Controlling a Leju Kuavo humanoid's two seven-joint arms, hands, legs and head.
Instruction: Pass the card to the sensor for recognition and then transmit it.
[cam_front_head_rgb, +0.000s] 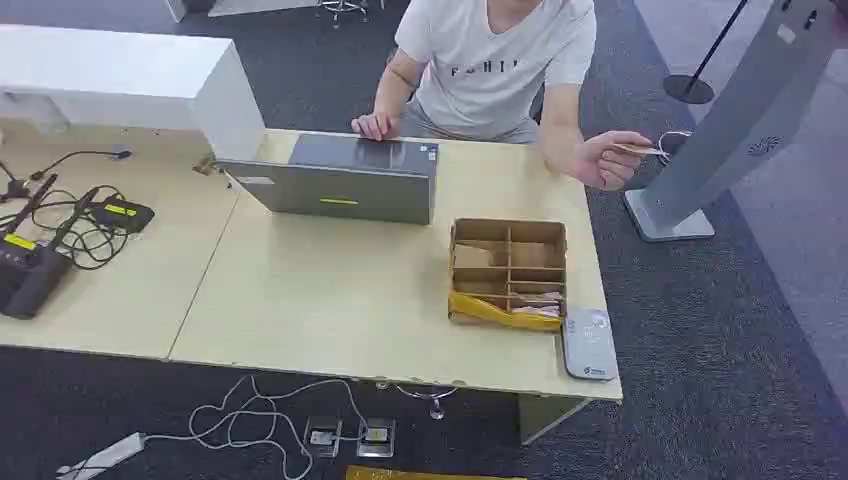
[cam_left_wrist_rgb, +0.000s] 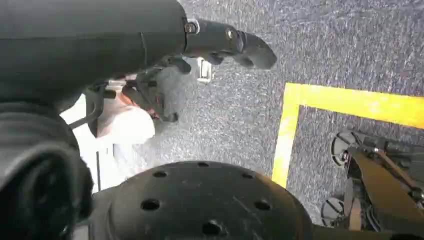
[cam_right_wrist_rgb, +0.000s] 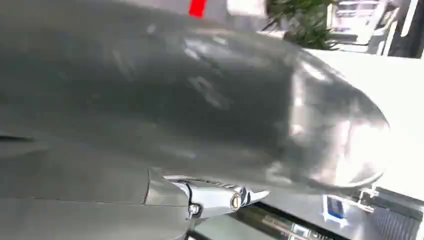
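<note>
A person behind the table pinches a pale card (cam_front_head_rgb: 638, 150) in one hand (cam_front_head_rgb: 605, 160), held out past the table's right edge. The grey-white card sensor (cam_front_head_rgb: 588, 343) lies flat on the table's front right corner. Beside it stands a cardboard box (cam_front_head_rgb: 508, 268) with compartments, and more cards (cam_front_head_rgb: 532, 300) lie in its front row. My left hand (cam_left_wrist_rgb: 165, 85) hangs over the dark carpet with nothing in it, thumb stretched out. My right hand (cam_right_wrist_rgb: 200, 100) is a blurred grey cover close to the lens, and a jointed finger shows stretched out below it.
A grey laptop (cam_front_head_rgb: 345, 180) sits open at the table's far middle, under the person's other hand. Black devices and cables (cam_front_head_rgb: 60, 230) lie at the left. A slanted grey stand (cam_front_head_rgb: 730, 130) rises off the carpet at the right. Cables and floor sockets (cam_front_head_rgb: 340, 435) lie below the table's front edge.
</note>
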